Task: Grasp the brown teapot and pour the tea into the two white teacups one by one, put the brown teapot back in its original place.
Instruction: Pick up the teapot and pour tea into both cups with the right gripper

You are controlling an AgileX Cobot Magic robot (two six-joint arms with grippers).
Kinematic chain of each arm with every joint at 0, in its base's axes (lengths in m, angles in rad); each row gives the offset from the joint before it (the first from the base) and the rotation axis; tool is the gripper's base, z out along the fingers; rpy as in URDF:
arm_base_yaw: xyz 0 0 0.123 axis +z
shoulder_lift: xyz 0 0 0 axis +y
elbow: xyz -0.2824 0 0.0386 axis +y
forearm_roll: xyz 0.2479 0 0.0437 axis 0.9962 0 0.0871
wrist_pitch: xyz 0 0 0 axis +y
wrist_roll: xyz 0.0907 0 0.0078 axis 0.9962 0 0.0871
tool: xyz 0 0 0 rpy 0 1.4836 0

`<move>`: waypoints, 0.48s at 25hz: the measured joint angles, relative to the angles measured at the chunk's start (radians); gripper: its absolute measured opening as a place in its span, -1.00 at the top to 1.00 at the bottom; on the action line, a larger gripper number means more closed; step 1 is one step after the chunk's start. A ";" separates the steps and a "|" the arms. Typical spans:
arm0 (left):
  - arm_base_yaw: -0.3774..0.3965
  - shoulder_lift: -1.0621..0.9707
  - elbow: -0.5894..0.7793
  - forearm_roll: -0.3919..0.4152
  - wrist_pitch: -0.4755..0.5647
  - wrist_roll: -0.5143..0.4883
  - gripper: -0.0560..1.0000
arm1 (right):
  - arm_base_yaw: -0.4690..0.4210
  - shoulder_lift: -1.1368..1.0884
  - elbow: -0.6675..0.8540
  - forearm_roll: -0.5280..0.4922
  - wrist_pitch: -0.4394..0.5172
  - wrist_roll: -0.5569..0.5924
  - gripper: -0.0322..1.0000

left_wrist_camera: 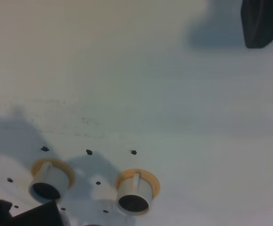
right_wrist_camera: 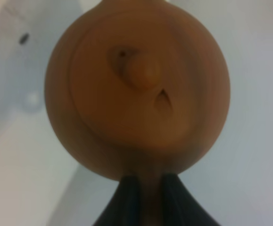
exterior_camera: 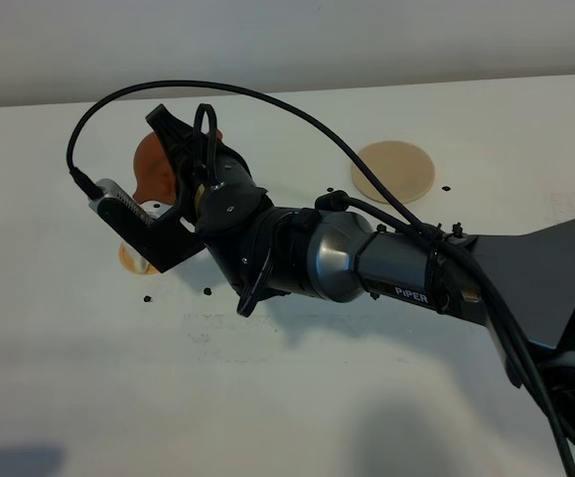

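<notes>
Toward the upper left of the high view, the right gripper (right_wrist_camera: 148, 182) clamps the teapot (exterior_camera: 151, 167) by its handle, raised near the cups (left_wrist_camera: 135, 190), apparently for pouring; its coaster (exterior_camera: 393, 169) lies bare.

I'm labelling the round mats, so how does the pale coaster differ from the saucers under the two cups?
Colour: the coaster is pale tan, the saucers a stronger orange. Load: the coaster lies bare, while each saucer carries a white cup. Place: in the high view the coaster lies right of centre, the one saucer showing there well to its left. Shared: all are round discs on the table.
</notes>
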 joint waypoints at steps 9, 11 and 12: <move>0.000 0.000 0.000 0.000 0.000 -0.001 0.27 | -0.029 0.000 -0.062 0.302 -0.032 0.009 0.76; 0.000 0.000 0.000 0.000 0.000 -0.001 0.27 | -0.046 0.000 -0.094 0.378 -0.031 0.009 0.76; 0.000 0.000 0.000 0.000 0.000 -0.001 0.27 | -0.053 0.000 -0.109 0.408 -0.029 0.008 0.76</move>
